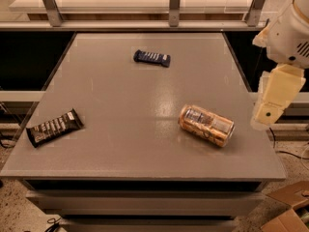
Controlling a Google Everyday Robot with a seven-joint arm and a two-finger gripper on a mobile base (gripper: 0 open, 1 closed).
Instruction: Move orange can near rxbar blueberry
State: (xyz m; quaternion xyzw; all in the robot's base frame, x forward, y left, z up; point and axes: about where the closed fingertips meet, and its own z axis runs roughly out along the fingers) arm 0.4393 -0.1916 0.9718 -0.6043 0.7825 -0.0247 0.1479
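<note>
The orange can [206, 125] lies on its side on the worktop [120, 95], right of centre, near the gripper [266, 115] but apart from it. The gripper hangs beyond the worktop's right edge. The rxbar blueberry [151, 58] lies well apart, toward the back. Whether the gripper is spread or closed is impossible to make out, and its arm is cut off at the right.

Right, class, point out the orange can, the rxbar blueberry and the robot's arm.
orange can [206, 125], camera view, middle of its side.
rxbar blueberry [151, 58], camera view, wrapper's centre.
arm [279, 88], camera view, cream link; gripper not in view.
</note>
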